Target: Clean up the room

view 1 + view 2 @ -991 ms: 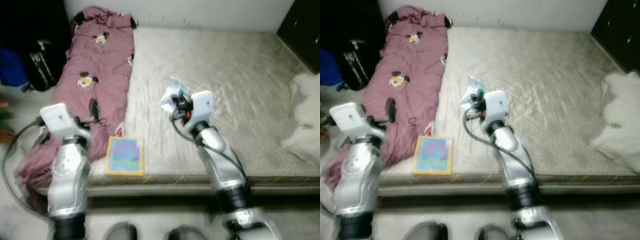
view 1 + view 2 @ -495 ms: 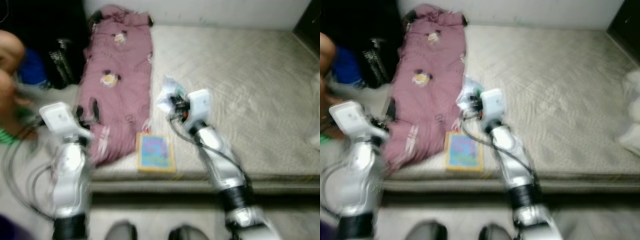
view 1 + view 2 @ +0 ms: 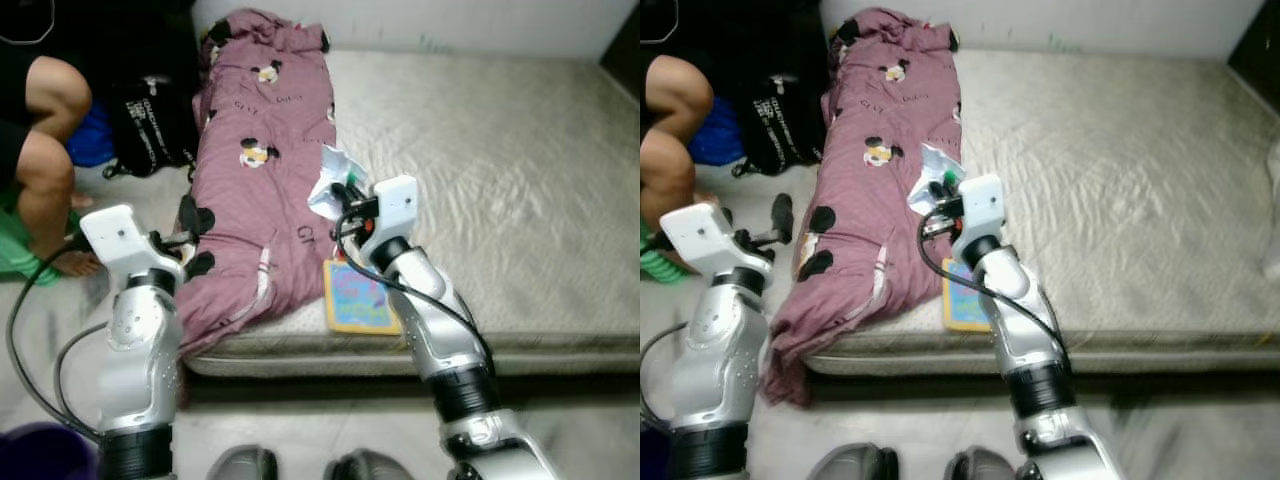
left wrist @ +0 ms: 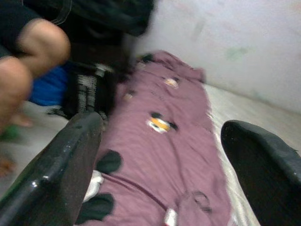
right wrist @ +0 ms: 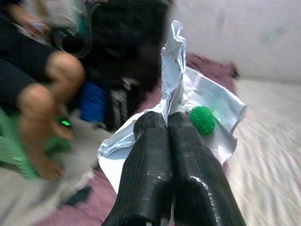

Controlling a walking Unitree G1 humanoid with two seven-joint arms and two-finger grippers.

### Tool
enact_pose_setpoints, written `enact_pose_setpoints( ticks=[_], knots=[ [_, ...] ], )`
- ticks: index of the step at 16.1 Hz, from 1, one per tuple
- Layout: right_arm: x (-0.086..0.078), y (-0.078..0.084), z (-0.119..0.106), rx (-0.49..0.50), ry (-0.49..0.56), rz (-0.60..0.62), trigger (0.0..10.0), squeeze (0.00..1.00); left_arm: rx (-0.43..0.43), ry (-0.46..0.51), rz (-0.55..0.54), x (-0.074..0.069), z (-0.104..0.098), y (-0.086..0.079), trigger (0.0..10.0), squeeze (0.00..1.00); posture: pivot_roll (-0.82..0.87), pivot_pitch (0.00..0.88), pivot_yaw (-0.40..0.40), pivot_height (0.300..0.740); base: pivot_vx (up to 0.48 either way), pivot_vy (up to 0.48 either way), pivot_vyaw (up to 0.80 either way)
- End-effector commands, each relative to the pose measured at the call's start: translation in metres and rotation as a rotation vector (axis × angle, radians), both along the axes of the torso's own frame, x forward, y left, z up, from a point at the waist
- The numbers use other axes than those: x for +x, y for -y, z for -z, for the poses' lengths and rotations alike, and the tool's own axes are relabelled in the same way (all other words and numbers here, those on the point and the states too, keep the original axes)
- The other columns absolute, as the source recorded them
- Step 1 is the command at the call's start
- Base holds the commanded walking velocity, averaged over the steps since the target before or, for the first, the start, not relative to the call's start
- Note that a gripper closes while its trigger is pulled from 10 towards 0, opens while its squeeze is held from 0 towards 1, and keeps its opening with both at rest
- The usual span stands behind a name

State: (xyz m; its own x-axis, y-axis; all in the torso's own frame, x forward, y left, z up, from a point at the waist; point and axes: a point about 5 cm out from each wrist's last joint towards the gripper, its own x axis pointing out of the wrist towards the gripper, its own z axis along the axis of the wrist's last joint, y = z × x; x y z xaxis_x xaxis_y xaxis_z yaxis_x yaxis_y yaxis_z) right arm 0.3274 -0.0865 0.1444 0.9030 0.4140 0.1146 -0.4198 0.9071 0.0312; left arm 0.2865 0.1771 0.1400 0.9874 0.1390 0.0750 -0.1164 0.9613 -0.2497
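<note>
My right gripper (image 5: pixel 168 117) is shut on a crumpled white paper wrapper (image 5: pixel 207 101) with a fuzzy green ball (image 5: pixel 202 120) on it. In the left eye view the wrapper (image 3: pixel 328 180) hangs above the edge of a maroon blanket (image 3: pixel 265 130) printed with cartoon mice, which lies along the left side of the bed (image 3: pixel 500 150). A colourful book (image 3: pixel 358 298) lies at the bed's front edge, just under my right arm. My left gripper (image 4: pixel 160 155) is open and holds nothing, raised to the left of the blanket's lower end (image 3: pixel 783 215).
A person sits on a green stool at the left, knees (image 3: pixel 45 120) drawn up. A black bag (image 3: pixel 150 110) and a blue item (image 3: pixel 90 140) stand between the person and the bed. A purple bin (image 3: pixel 35 455) is at the bottom left. The blanket's end hangs over the bed's corner.
The whole picture has shifted right, so the camera has turned left; the person and the floor have come into view. The right gripper still holds the wrapper.
</note>
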Motion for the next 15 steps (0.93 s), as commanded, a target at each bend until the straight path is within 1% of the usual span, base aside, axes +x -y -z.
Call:
enact_pose_setpoints(
  ticks=[1,3,4,6,10,12,13,15],
  knots=[
    [0.0005,-0.0022,-0.0037,0.011,0.013,0.004,10.0,0.00,0.013,0.003,-0.009,0.0003,-0.0022,-0.0046,10.0,0.00,0.06,0.076,-0.041,0.740,0.000,0.480,0.00],
    [0.0000,-0.0033,-0.0034,0.007,0.014,0.003,10.0,0.00,0.026,0.004,-0.012,0.0004,-0.0020,-0.0046,10.0,0.00,0.06,0.072,-0.040,0.740,0.000,0.480,0.00],
    [-0.0006,-0.0041,-0.0032,-0.002,0.017,-0.001,10.0,0.00,0.021,0.023,-0.022,-0.0003,-0.0037,-0.0049,10.0,0.00,0.06,0.072,-0.040,0.740,0.000,0.480,0.00],
    [-0.0007,-0.0040,-0.0031,-0.014,0.020,-0.004,10.0,0.00,0.050,0.044,-0.038,-0.0011,-0.0072,-0.0057,10.0,0.00,0.06,0.080,-0.041,0.740,0.000,0.000,0.00],
    [0.0000,-0.0042,-0.0041,-0.030,0.030,-0.008,10.0,0.00,0.043,0.055,-0.011,-0.0014,-0.0073,-0.0030,10.0,0.00,0.05,0.086,-0.040,0.740,0.000,0.000,0.73],
    [-0.0005,-0.0056,-0.0036,-0.036,0.030,-0.011,10.0,0.00,0.048,0.085,0.005,-0.0023,-0.0108,-0.0023,10.0,0.00,0.05,0.087,-0.040,0.740,0.000,0.000,0.80],
    [-0.0008,-0.0061,-0.0033,-0.039,0.031,-0.013,10.0,0.00,0.022,0.075,0.009,-0.0022,-0.0094,-0.0018,10.0,0.00,0.05,0.087,-0.039,0.740,0.000,0.000,0.80],
    [-0.0009,-0.0064,-0.0029,-0.040,0.029,-0.014,10.0,0.00,0.050,0.067,0.013,-0.0025,-0.0086,-0.0017,10.0,0.00,0.06,0.087,-0.038,0.740,0.000,0.000,0.80]
  ],
)
